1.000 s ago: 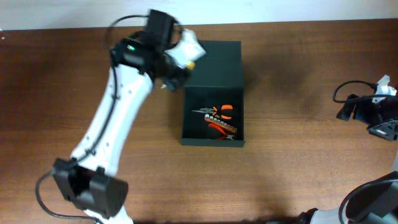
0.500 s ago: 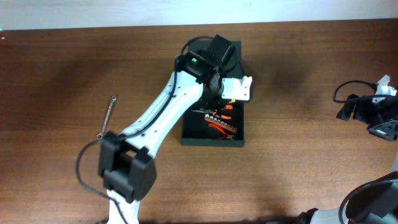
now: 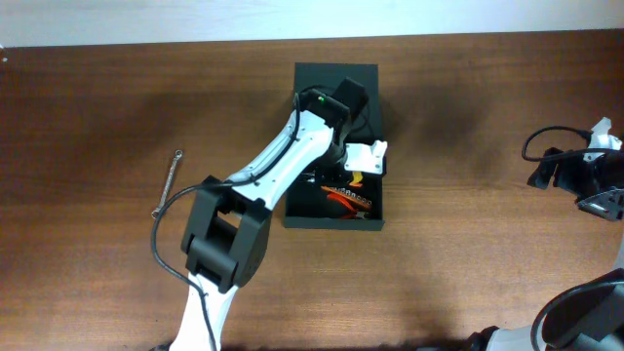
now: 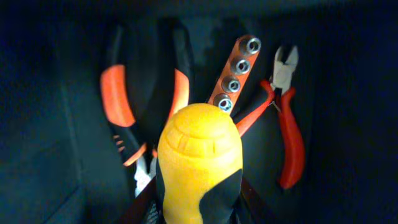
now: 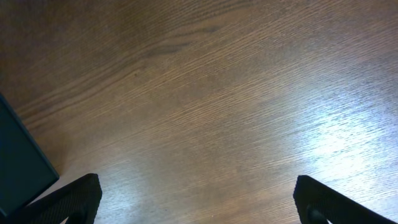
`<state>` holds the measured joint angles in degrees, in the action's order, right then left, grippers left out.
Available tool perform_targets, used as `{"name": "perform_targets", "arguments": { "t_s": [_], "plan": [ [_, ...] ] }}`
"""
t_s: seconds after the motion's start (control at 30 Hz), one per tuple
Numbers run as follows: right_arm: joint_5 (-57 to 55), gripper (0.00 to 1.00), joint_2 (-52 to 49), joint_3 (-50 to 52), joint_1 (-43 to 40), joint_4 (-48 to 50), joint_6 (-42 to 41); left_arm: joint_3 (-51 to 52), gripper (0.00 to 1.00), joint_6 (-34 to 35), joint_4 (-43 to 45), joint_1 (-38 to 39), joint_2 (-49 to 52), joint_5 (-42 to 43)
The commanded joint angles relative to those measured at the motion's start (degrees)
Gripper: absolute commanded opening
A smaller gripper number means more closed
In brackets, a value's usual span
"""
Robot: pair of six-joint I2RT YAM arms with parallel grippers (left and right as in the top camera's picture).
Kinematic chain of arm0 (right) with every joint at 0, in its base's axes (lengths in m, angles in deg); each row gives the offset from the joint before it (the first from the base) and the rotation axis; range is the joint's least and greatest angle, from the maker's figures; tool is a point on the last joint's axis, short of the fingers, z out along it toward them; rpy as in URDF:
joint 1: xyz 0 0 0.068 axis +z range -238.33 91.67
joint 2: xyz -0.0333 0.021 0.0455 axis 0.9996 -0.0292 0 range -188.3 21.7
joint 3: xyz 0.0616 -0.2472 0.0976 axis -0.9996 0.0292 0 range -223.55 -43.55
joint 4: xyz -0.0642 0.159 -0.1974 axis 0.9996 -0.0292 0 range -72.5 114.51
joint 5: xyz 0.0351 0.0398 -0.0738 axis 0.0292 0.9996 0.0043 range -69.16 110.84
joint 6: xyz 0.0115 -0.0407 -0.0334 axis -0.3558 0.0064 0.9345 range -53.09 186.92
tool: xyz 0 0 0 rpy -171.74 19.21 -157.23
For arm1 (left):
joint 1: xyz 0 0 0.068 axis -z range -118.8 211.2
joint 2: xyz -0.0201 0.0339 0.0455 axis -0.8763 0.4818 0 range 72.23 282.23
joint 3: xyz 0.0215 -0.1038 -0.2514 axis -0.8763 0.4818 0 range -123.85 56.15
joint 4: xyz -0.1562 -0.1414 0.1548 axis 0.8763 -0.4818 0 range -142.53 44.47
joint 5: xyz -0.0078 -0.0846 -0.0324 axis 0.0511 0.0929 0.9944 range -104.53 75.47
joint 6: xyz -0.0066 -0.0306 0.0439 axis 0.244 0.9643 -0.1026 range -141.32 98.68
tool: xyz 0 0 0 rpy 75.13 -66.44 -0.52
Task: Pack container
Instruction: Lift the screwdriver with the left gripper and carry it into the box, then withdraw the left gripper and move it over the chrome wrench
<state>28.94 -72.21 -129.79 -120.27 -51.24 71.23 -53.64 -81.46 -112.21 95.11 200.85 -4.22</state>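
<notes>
The black container lies open at the table's middle, flap lid to the far side. In the left wrist view its inside holds orange-and-black pliers, a socket rail and red cutters. My left gripper hangs over the open compartment. It is shut on a yellow-and-black tool handle, held just above the tools. My right gripper is open and empty at the far right over bare wood.
A metal wrench lies on the table left of the container. A corner of the container shows at the left edge of the right wrist view. The wooden table stretches around the box.
My left arm has swung from the container's far left corner, across the lid, to over the open compartment, carrying the yellow-handled tool. The wrench is now uncovered. The right arm has not moved.
</notes>
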Motion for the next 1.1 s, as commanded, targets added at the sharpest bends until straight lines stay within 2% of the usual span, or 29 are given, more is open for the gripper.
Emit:
{"name": "perform_targets", "arguments": {
  "t_s": [0.0, 0.13, 0.33, 0.4, 0.53, 0.63, 0.73, 0.87, 1.0, 1.07],
  "plan": [
    [0.76, 0.99, 0.7, 0.09, 0.15, 0.15, -0.33, 0.04, 0.42, -0.98, -0.28, -0.59, 0.87, 0.87],
    [0.76, 0.99, 0.7, 0.09, 0.15, 0.15, -0.33, -0.11, 0.73, -0.09, -0.35, -0.59, 0.57, -0.68],
    [0.76, 0.99, 0.7, 0.09, 0.15, 0.17, -0.33, -6.01, 0.86, 8.17, -5.4, -0.83, -3.1, -5.95],
    [0.76, 0.99, 0.7, 0.09, 0.15, 0.17, -0.33, -8.5, 0.99, 12.22, -6.19, -1.31, -5.53, -10.12],
    [0.76, 0.98, 0.7, 0.09, 0.15, 0.17, -0.33, -12.07, 0.99, 17.75, -8.46, -3.87, -12.22, -18.01],
    [0.76, 0.99, 0.7, 0.09, 0.15, 0.15, -0.33, -12.35, 0.99, 19.87, -10.19, -8.07, -17.97, -18.32],
    [0.76, 0.99, 0.7, 0.09, 0.15, 0.15, -0.33, -12.35, 0.99, 25.2, -11.28, -15.69, -23.15, -18.23],
    [0.76, 0.99, 0.7, 0.09, 0.15, 0.17, -0.33, -12.35, 0.99, 30.67, -11.74, -29.11, -26.69, -13.84],
    [0.76, 0.99, 0.7, 0.09, 0.15, 0.17, -0.33, -10.84, 0.99, 30.97, -12.85, -40.5, -26.4, -6.95],
    [0.76, 0.99, 0.7, 0.09, 0.15, 0.15, -0.33, -5.49, 0.99, 30.67, -10.54, -45.83, -26.25, -6.6]
  ]
}}
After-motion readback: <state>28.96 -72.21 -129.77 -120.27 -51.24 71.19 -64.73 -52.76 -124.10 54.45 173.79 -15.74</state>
